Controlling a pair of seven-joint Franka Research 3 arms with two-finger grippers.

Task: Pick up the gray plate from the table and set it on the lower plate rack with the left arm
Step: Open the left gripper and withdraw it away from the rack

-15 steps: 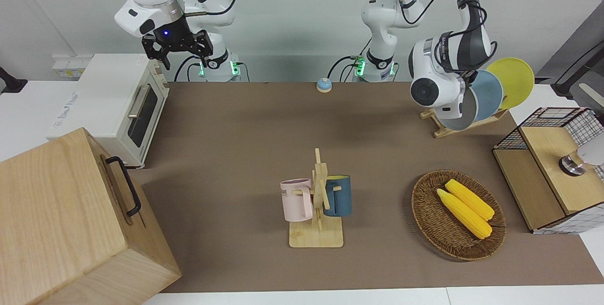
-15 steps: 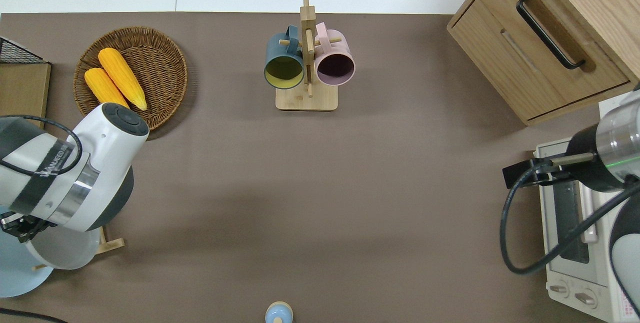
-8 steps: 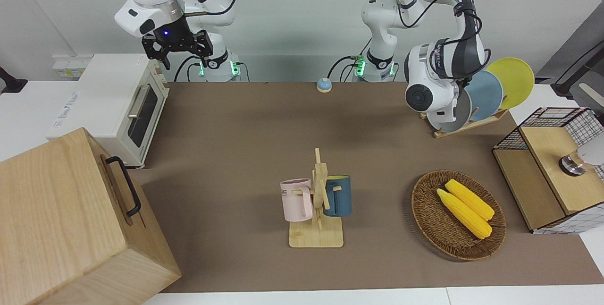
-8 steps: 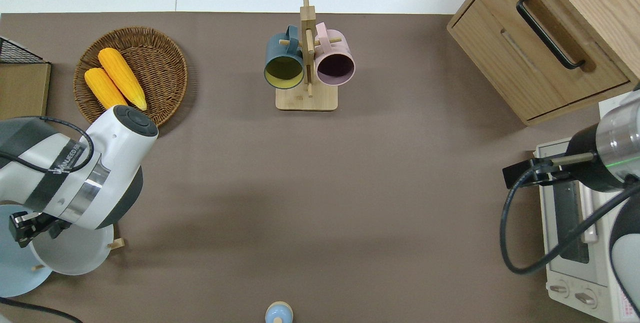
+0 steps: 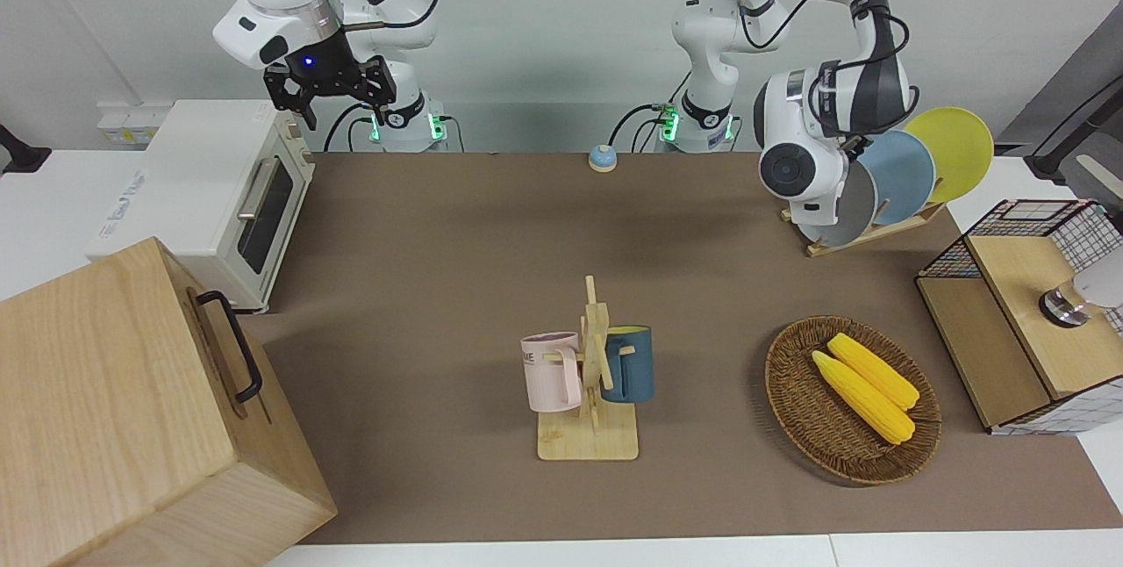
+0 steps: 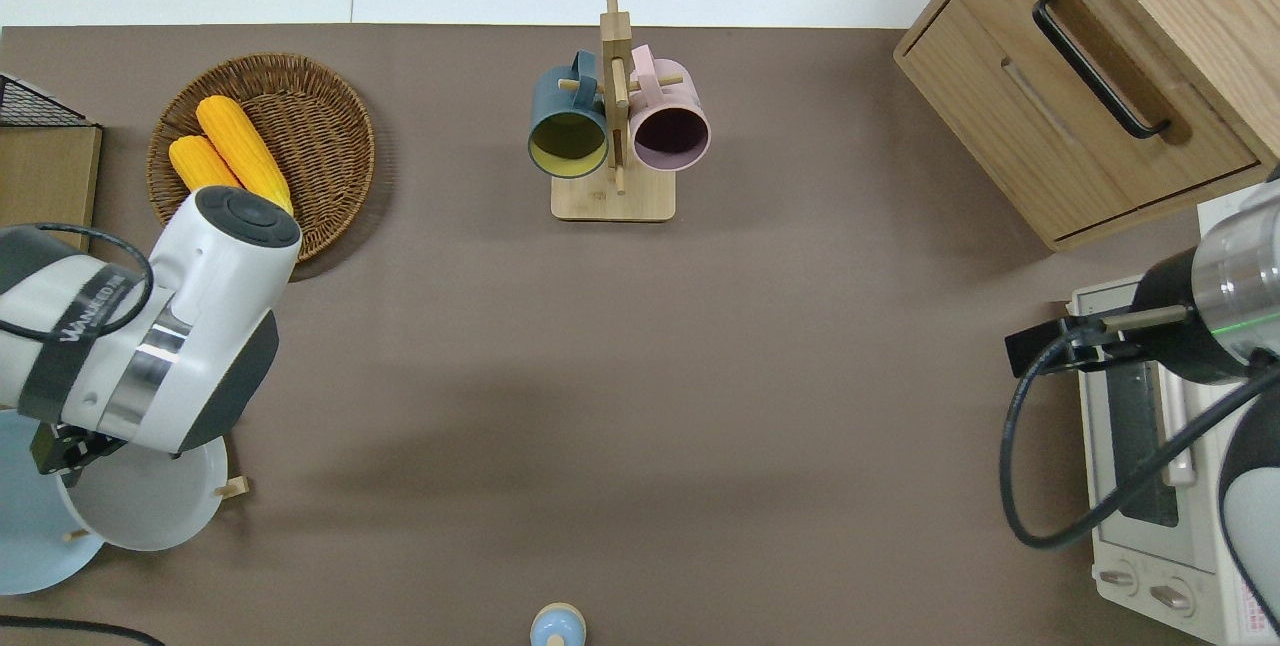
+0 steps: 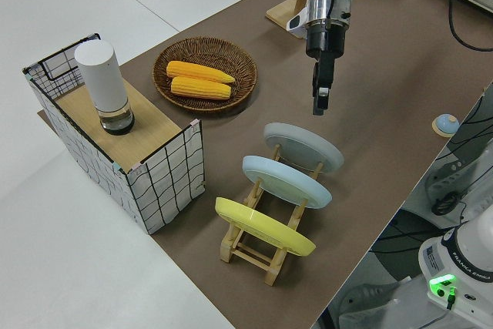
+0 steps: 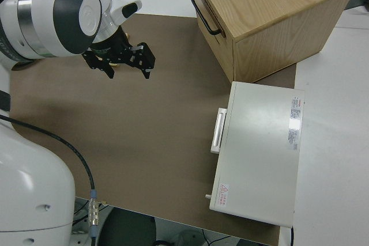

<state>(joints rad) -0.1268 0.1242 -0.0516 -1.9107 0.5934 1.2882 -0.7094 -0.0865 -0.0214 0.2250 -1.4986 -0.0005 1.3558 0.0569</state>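
Gray plate (image 7: 303, 146) already sits in the rack (image 7: 266, 246), in the slot closest to the fingers, beside the blue plate (image 7: 286, 180), off the tabletop (image 6: 640, 376). Left gripper (image 7: 321, 95) hangs above it, clear of the rim, fingers empty; it is wide open. Placement looks done; only retreat seems left. Right arm parked.

Three plates lean in the lower plate rack (image 7: 266, 248): yellow plate (image 7: 262, 226), blue plate (image 7: 285, 181), gray plate (image 7: 303, 146). The left end effector (image 7: 318, 105) hangs at its 12 o'clock, clear of it.
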